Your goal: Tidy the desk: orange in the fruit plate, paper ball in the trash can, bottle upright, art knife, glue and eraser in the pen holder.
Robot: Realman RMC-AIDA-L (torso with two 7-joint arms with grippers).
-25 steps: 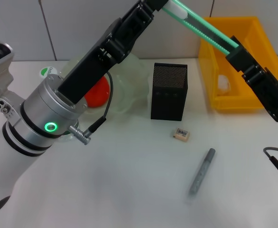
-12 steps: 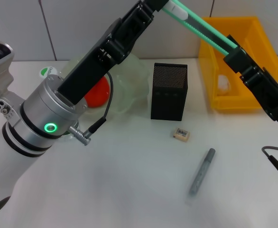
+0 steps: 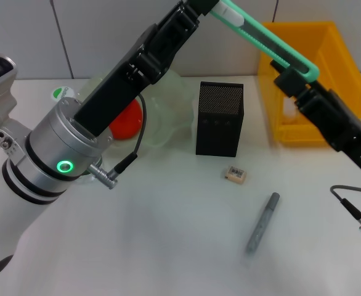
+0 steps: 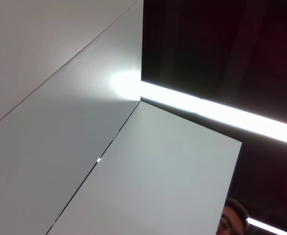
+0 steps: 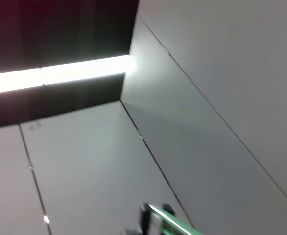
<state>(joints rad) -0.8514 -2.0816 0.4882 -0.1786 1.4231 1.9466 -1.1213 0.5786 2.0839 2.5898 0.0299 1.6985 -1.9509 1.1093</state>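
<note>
The green art knife hangs slanted in the air above the pen holder; its tip also shows in the right wrist view. My left gripper holds the knife's upper end at the top edge of the head view. My right gripper sits just under the knife's lower end, in front of the yellow trash can. A whitish wad, likely the paper ball, lies in the can. The orange rests in the fruit plate. The eraser and the grey glue stick lie on the table. My left arm hides most of the bottle.
My left arm crosses the head view from the lower left up to the top centre, over the plate. The white table runs from the pen holder to the front edge. Both wrist views face up at ceiling panels and lights.
My right gripper has slid down and to the left along the knife, so the knife's rounded lower end now shows past it. The knife and left arm stayed where they were.
</note>
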